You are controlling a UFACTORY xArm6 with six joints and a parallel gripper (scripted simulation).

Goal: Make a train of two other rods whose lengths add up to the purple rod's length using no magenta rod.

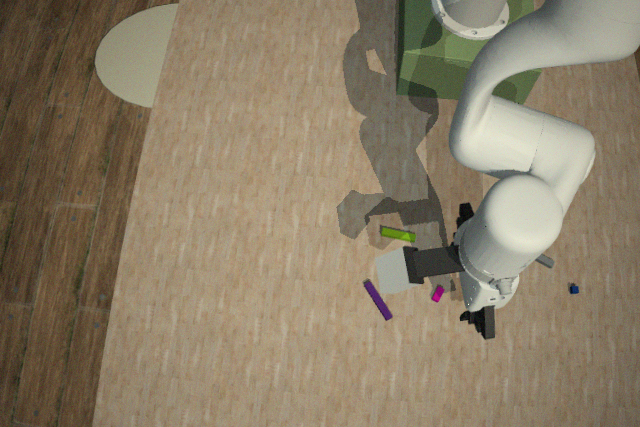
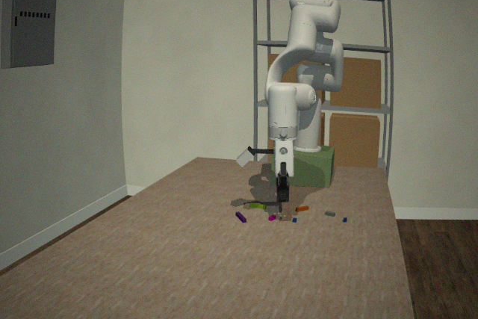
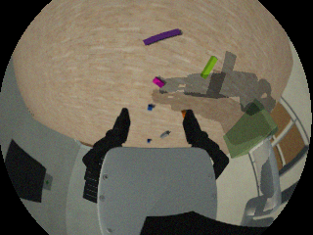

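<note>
The purple rod (image 1: 377, 299) lies flat on the table, left of the arm. A lime rod (image 1: 398, 233) lies behind it and a magenta rod (image 1: 437, 293) to its right. In the exterior view a blue rod (image 2: 294, 220), an orange rod (image 2: 302, 208), a grey rod (image 2: 329, 213) and a second blue rod (image 2: 344, 220) lie further right. My gripper (image 2: 282, 193) points down above the table between the magenta and orange rods. It is open and empty, as the wrist view (image 3: 156, 129) shows. In the top view the arm hides the orange rod and one blue rod.
The arm stands on a green base block (image 1: 460, 34) at the table's far side. A metal shelf with cardboard boxes (image 2: 355, 84) stands behind the table. A grey camera block (image 1: 395, 270) sticks out from the wrist over the rods.
</note>
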